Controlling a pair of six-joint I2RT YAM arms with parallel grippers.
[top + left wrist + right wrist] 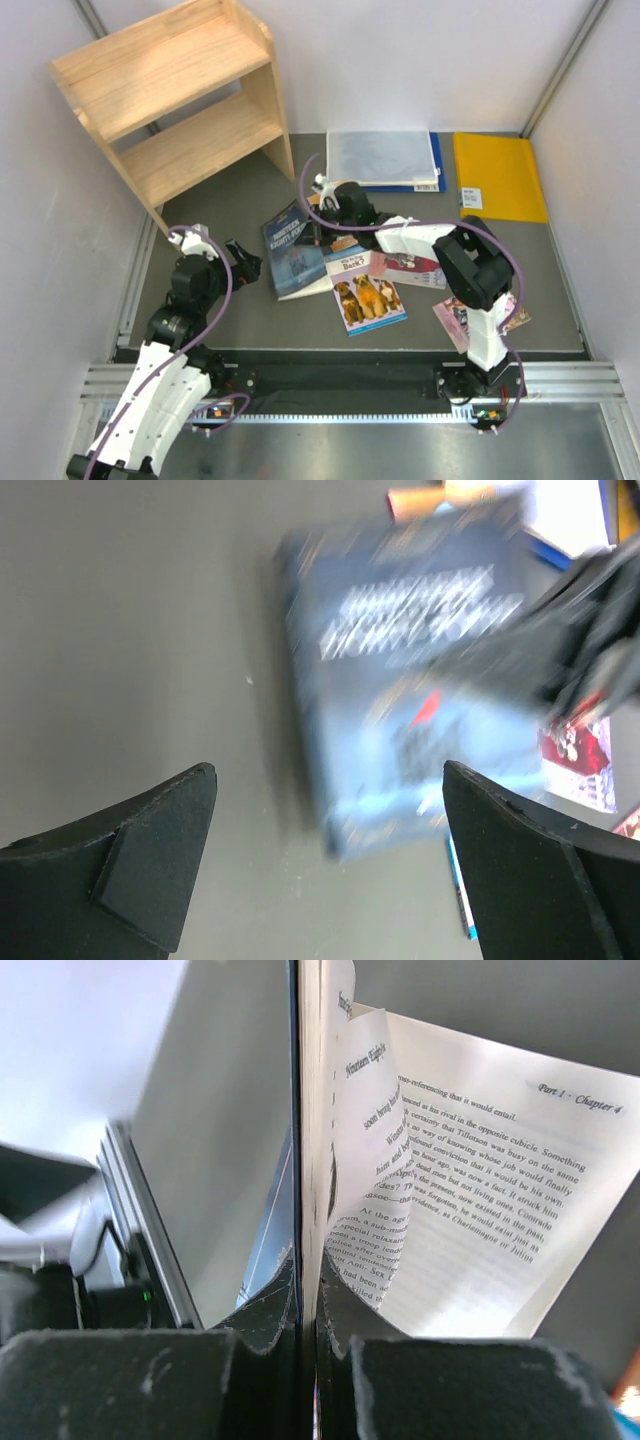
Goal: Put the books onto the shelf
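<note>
**Apparently caught by its cover alone**

The dark blue "Nineteen Eighty-Four" paperback (297, 258) is held up off the grey table (220, 200) by the right gripper, at the left end of the scattered books. It is well apart from the wooden shelf (180, 110) at the far left, and both of the shelf's boards are bare. The right gripper (305, 1300) has its fingers pressed together on a thin sheet at the book's edge. That sheet looks like the cover, perhaps with a leaf or two. The rest of the pages curl and fan away to one side, so the grip seems too shallow to carry the whole book cleanly. The left gripper (245, 262) is just beside the book's left edge with its fingers wide apart and nothing between them. It is probably placed there to steady or take the spine.

Only the overhead view gives the layout. It shows the dog-cover book (368, 298), the maroon one (412, 265) and the pink one (455, 318) lying to the right, partly under the right arm. The pinch itself is hidden there by the gripper body. The right wrist view shows the pinch and the loose printed pages. The left wrist view is blurred, showing the cover beyond its own open fingers, along with the right gripper and parts of other books.
</note>
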